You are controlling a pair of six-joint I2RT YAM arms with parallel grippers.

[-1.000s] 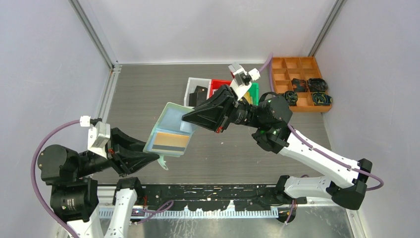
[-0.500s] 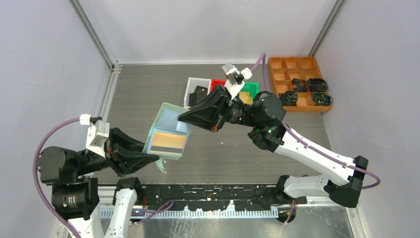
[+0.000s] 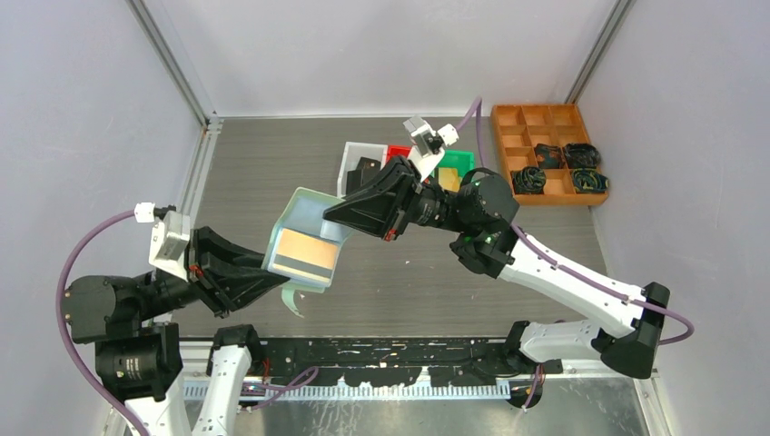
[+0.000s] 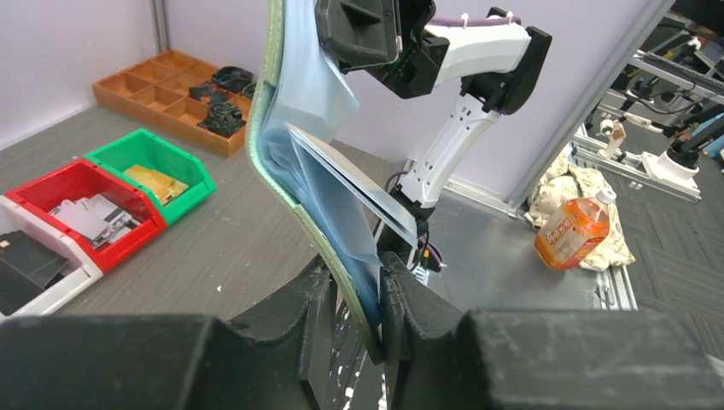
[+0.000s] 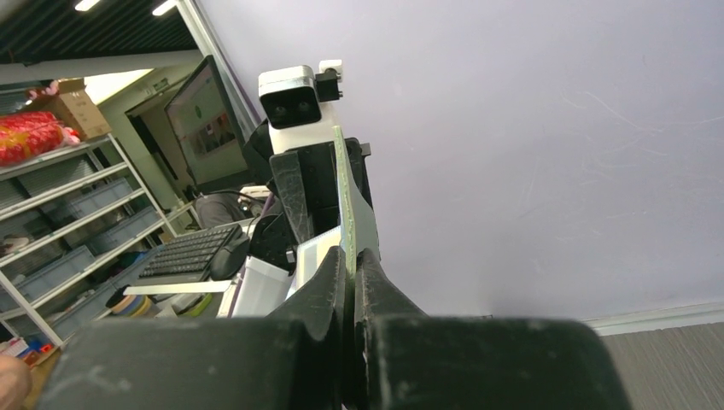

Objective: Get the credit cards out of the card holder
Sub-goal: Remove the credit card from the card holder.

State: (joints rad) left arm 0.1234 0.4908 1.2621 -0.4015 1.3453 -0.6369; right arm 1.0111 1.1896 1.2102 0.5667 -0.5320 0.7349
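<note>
Seen from above, the right gripper [image 3: 334, 214] covers the card holder [image 3: 300, 218] at its 2 o'clock corner and the left gripper [image 3: 277, 283] covers its 8 o'clock edge. Whether other cards sit behind the gold credit card [image 3: 304, 247] cannot be told. At 12 o'clock the right arm hides most of the red bin [image 3: 398, 151] and part of the green bin [image 3: 459, 163]. In the left wrist view the holder's top runs off the upper edge and the white bin [image 4: 61, 290] is cut off at 8 o'clock, while the right wrist view shows the holder edge-on only, its pockets unseen.
</note>
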